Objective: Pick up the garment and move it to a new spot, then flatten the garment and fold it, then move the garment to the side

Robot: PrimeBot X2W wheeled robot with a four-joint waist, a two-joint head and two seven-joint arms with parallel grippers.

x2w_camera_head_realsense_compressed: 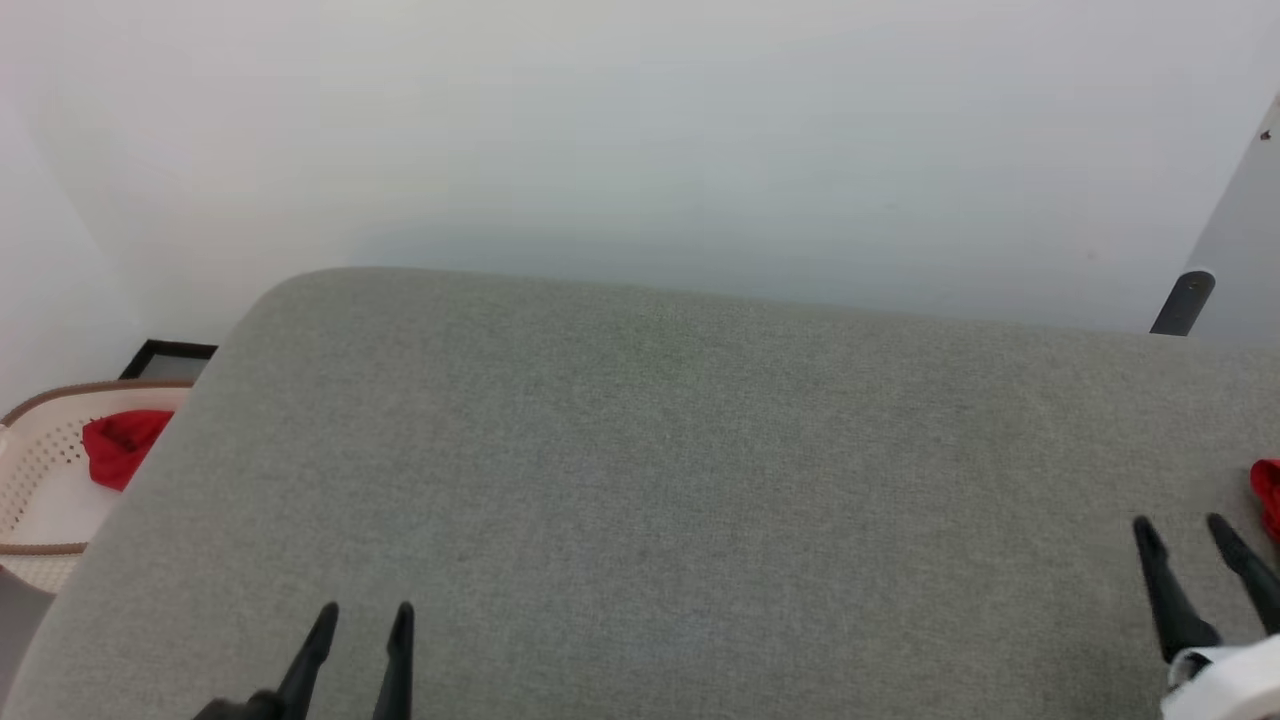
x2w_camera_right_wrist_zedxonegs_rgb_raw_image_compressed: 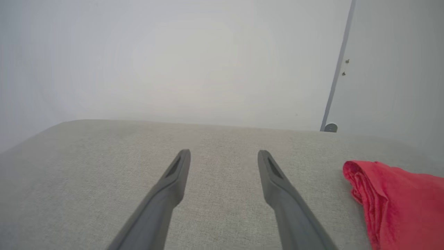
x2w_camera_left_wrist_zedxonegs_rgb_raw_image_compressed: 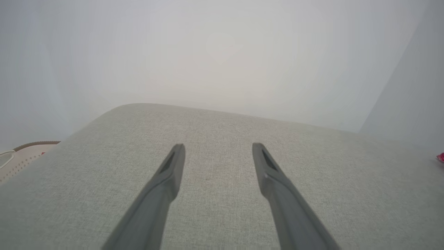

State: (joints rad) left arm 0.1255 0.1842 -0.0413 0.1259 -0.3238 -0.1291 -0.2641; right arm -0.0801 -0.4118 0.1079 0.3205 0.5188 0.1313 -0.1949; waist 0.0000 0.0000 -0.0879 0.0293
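**While Moving Empty: Wide Jaws, Red Cloth at the Edge**

While moving low over the grey cushion (x2w_camera_head_realsense_compressed: 650, 450), gripping nothing at all. Left gripper (x2w_camera_head_realsense_compressed: 367, 608) at 7 o'clock in the head view, right gripper (x2w_camera_head_realsense_compressed: 1178, 522) at 4 o'clock. Both released, fingers spread wide and aimed toward 12, bare fabric showing between them in each wrist view.

Garment (x2w_camera_right_wrist_zedxonegs_rgb_raw_image_compressed: 395, 201) at 3 o'clock on the cushion, cut off by the head view's edge. Lying just beside the right gripper, at its 4 o'clock in the right wrist view, apart from the fingers. Bunched or loosely doubled over, with a rolled red hem facing the fingers. No lettering or sleeves to be seen from here.

Basket (x2w_camera_head_realsense_compressed: 90, 388) at 9 o'clock, off the cushion, with more red cloth (x2w_camera_head_realsense_compressed: 120, 445) inside. Hard to tell whether that is part of the job.

Probably kept apart and open so as to leave the cushion's middle free for spreading and folding. Likely left at the rim either as a piece set aside or as one awaiting pickup; impossible to settle from this alone. If awaiting pickup, calls for a short reach toward 3 o'clock and a pinch on the rolled hem, with care not to drag the cloth over the edge.
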